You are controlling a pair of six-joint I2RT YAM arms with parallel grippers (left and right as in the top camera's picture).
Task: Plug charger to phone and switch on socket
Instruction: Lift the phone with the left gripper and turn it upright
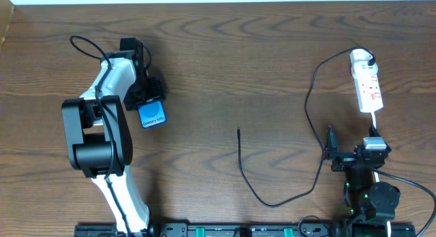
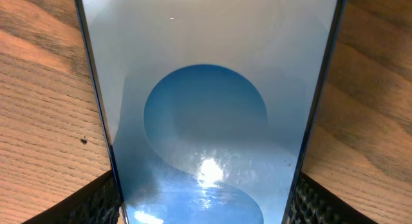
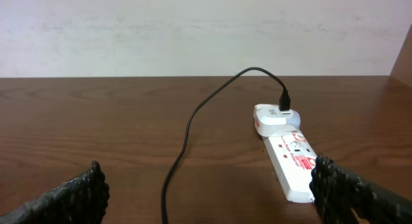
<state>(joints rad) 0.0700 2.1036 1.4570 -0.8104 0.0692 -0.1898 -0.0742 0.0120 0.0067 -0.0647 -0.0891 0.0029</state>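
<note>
The phone (image 1: 152, 116) sits in the upper left part of the overhead view, blue screen up, its upper end tucked beneath the left end effector (image 1: 148, 95). In the left wrist view the phone (image 2: 206, 121) fills the middle of the frame, and the black textured pads (image 2: 96, 205) press against both of its long edges at the bottom corners. The left end effector is thus closed narrowly on the phone across its width. Whether the phone rests on the desk (image 1: 225, 60) or is raised off it cannot be told.

The charger (image 1: 240, 155) lies well apart from the phone. Its free tip points up near the centre of the overhead view. From there the thin black cable runs down, curves along the lower middle, climbs the right side and loops into a white plug at the upper right.

That plug sits in the top end of the socket (image 1: 366, 84), a white strip in the upper right of the frame. The right end effector (image 1: 352, 146) hovers just below the socket, fingers spread wide and holding nothing. In the right wrist view the socket (image 3: 293, 163) lies at centre right, close to the right-hand finger (image 3: 351, 192). The charger cable (image 3: 193, 121) passes between the two fingers without touching either.
</note>
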